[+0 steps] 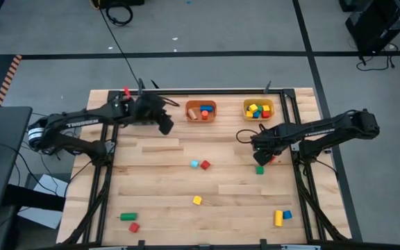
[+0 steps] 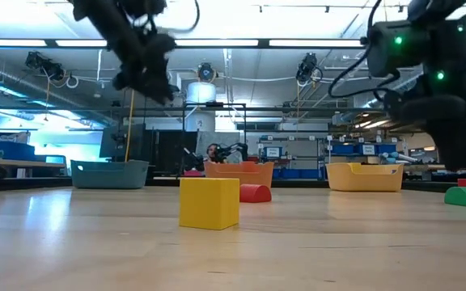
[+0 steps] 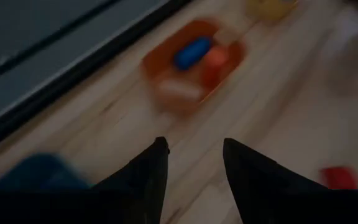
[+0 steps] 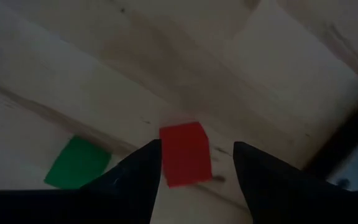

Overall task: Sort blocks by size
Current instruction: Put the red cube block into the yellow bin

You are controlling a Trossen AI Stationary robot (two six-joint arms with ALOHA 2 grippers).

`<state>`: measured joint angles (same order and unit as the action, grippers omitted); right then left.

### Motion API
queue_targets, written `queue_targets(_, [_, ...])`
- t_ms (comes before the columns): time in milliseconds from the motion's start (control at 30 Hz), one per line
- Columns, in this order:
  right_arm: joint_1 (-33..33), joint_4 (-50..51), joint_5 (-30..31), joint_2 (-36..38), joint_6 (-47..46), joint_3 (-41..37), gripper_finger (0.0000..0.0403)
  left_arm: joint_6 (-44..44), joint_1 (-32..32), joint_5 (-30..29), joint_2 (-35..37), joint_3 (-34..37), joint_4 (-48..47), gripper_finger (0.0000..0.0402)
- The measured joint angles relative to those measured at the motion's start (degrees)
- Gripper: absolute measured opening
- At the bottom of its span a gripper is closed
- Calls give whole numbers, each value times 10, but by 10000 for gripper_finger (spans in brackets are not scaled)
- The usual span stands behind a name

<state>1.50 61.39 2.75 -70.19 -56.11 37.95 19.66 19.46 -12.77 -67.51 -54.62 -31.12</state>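
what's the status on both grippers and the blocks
Right gripper open, low over the table, above small red wooden cube, not closed on it. Left gripper open, empty, raised near orange plastic bin. Green wooden block beside the cube, clear of the gripper.

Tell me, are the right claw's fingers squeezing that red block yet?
Not yet. In the right wrist view the red block sits below the open fingers of the right gripper; one finger's edge meets the block's outline, the other stands clear.
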Motion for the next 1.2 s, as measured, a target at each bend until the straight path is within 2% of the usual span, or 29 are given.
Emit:
queue_targets(267, [0,-22,-9,2,41,-37,211,0,-80,-2,36,-2,90,163])
queue_targets(567, [0,-24,-16,-1,124,-43,200,0,-155,-2,38,-3,121,163])
queue_targets(967, [0,-74,-15,-1,189,-41,200,-15,-189,-3,36,-3,125,163])
queue_targets(1200, [3,-16,-16,0,226,-30,197,-28,-203,-4,34,-3,129,163])
